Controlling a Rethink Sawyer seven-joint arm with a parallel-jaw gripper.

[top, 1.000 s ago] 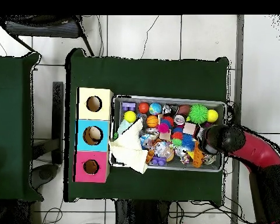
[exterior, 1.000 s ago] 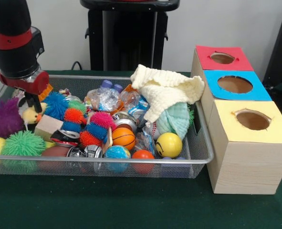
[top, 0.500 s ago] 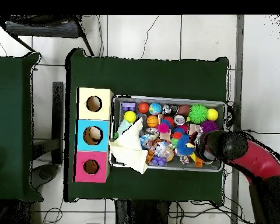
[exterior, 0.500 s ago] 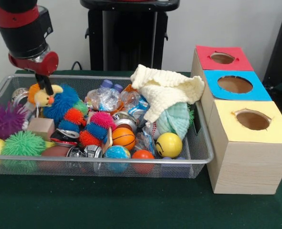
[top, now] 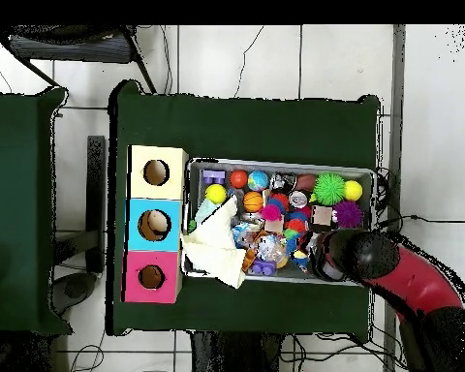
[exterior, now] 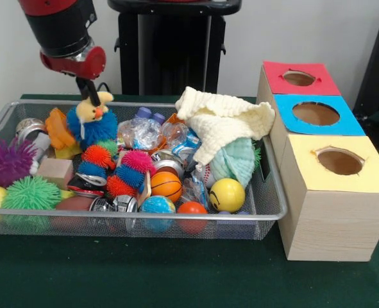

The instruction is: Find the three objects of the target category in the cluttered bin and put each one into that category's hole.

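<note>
My gripper (exterior: 92, 96) hangs over the back left part of the wire bin (exterior: 138, 216), shut on the head of a plush duck (exterior: 90, 117) with a yellow head and orange beak. The duck dangles just above the clutter. In the overhead view the red and black arm (top: 372, 254) covers the gripper and most of the toy. Beside the bin stands a wooden box with a red hole (exterior: 299, 78), a blue hole (exterior: 315, 113) and a yellow hole (exterior: 340, 162).
The bin holds spiky rubber balls (exterior: 30, 192), a small basketball (exterior: 166, 185), a yellow smiley ball (exterior: 227, 194), crushed cans, plastic bottles (exterior: 141, 133) and a cream cloth (exterior: 221, 122) draped over its right side. A black stand rises behind the bin.
The gripper has risen and moved right along the back of the bin, lifting the plush duck out of the left-end clutter.
</note>
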